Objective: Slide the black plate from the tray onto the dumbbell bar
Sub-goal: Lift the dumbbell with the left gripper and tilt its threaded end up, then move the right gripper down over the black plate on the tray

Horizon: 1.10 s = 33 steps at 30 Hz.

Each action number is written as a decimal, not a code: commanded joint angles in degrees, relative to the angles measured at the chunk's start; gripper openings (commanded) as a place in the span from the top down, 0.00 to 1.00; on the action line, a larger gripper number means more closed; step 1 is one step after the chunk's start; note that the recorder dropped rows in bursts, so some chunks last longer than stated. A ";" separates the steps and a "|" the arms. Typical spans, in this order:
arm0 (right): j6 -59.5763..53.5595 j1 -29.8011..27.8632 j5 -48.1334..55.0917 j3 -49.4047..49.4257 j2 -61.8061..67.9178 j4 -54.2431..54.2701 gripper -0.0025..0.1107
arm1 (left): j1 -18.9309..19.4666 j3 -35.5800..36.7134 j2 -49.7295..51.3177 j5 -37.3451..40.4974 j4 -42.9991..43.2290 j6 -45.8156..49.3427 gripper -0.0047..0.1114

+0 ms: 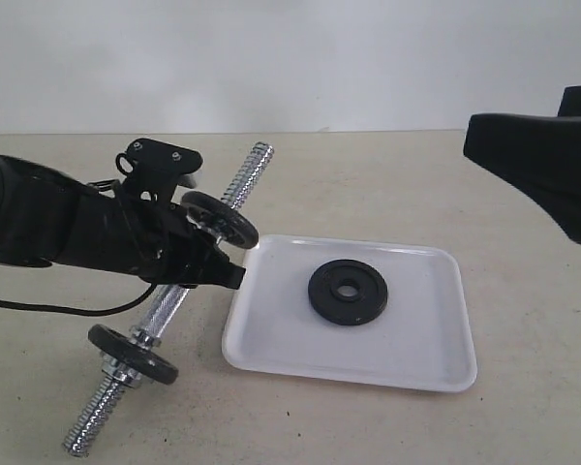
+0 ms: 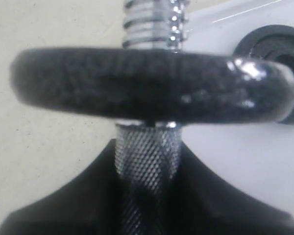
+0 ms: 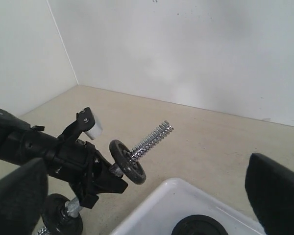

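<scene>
The black plate [image 1: 348, 292] lies flat in the middle of the white tray [image 1: 416, 354]; it also shows as the black plate [image 2: 279, 49] and the black plate [image 3: 198, 226]. The chrome dumbbell bar [image 1: 247, 174] slants beside the tray's left edge, its far threaded end raised. It carries two small black discs, one disc [image 1: 221, 219] just past my left gripper [image 1: 208, 263]. The left gripper [image 2: 147, 164] is shut on the bar's knurled middle [image 2: 147, 152]. My right gripper [image 1: 528, 155] hangs above the tray's far right. Seen from its own wrist, the right gripper [image 3: 144, 196] is open and holds nothing.
The second disc [image 1: 133, 354] and a chrome collar nut [image 1: 119, 373] sit at the bar's near end on the beige table [image 1: 533, 387]. A black cable [image 1: 68, 310] trails under the left arm. A white wall stands behind.
</scene>
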 commanded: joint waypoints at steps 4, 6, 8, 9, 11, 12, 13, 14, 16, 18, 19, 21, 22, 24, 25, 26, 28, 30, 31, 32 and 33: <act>0.21 -0.20 -0.77 -0.20 0.00 0.82 0.05 | -0.10 -1.80 -4.61 4.07 -0.48 -0.12 0.92; 0.21 -0.20 -0.77 -0.20 0.00 0.82 0.05 | -0.10 -1.80 -4.73 4.64 0.26 -0.12 0.92; 0.21 -0.20 -0.77 -0.20 0.00 1.16 0.05 | -0.10 -1.80 -4.73 5.21 1.14 -0.12 0.92; 0.21 -0.20 -0.90 -0.20 0.00 1.14 0.05 | -0.10 -1.80 -4.73 5.47 1.13 -0.12 0.92; 0.21 -0.20 -1.66 -0.20 0.00 1.14 0.05 | -0.10 -1.69 -4.73 5.58 1.13 -0.12 0.92; 0.21 -0.20 -2.10 -0.20 0.00 1.14 0.05 | -0.10 -1.56 -4.73 5.59 1.16 -0.12 0.92; 0.21 -0.20 -2.10 -0.20 0.00 1.14 0.05 | -0.10 -1.42 -4.73 5.59 1.16 0.09 0.92; 0.21 -0.20 -2.10 -0.20 0.00 1.14 0.05 | -0.10 -1.29 -4.73 5.38 1.16 0.70 0.92; 0.45 -0.20 -2.08 -0.20 0.00 1.42 0.05 | -0.10 -0.75 -4.73 5.24 1.16 1.88 0.92; 0.45 -0.20 -1.57 -0.20 0.00 2.55 0.05 | -0.10 -0.10 -4.73 4.89 1.16 2.34 0.92; 0.45 -0.20 -1.09 -0.20 0.00 3.25 0.05 | -0.10 0.18 -4.73 4.62 1.16 2.34 0.92; 0.45 -0.20 -0.09 -0.20 0.03 4.16 0.05 | -0.10 0.53 -4.73 4.35 1.16 2.34 0.92; 0.45 -0.20 0.41 -0.20 0.29 4.17 0.06 | -0.10 0.56 -4.73 4.16 1.16 2.34 0.92; 0.04 -0.20 0.53 -0.20 1.11 4.17 0.11 | -0.10 0.56 -4.73 4.16 1.16 2.34 0.92; -0.21 -0.20 0.53 -0.20 1.92 4.07 0.15 | -0.10 0.56 -4.73 4.45 1.16 2.41 0.92; -0.21 -0.20 0.53 -0.20 2.88 4.07 0.20 | -0.10 0.56 -4.73 4.45 1.16 2.41 0.92; -0.21 -0.20 0.14 -0.30 5.14 4.19 0.33 | -0.10 0.56 -4.73 4.45 1.16 2.41 0.92; 0.01 -0.20 -1.44 -0.30 7.00 5.39 0.45 | -0.10 0.56 -4.73 4.45 1.16 2.41 0.92; 0.01 -0.20 -2.74 -0.30 7.92 6.49 0.50 | -0.10 0.56 -4.73 4.45 1.16 2.41 0.92; -0.18 -0.20 -3.94 -0.30 8.61 7.57 0.54 | -0.10 0.56 -4.73 4.45 1.16 2.41 0.92; -0.74 -0.20 -5.29 -0.30 9.37 9.05 0.55 | -0.10 0.56 -4.73 4.45 1.16 2.41 0.92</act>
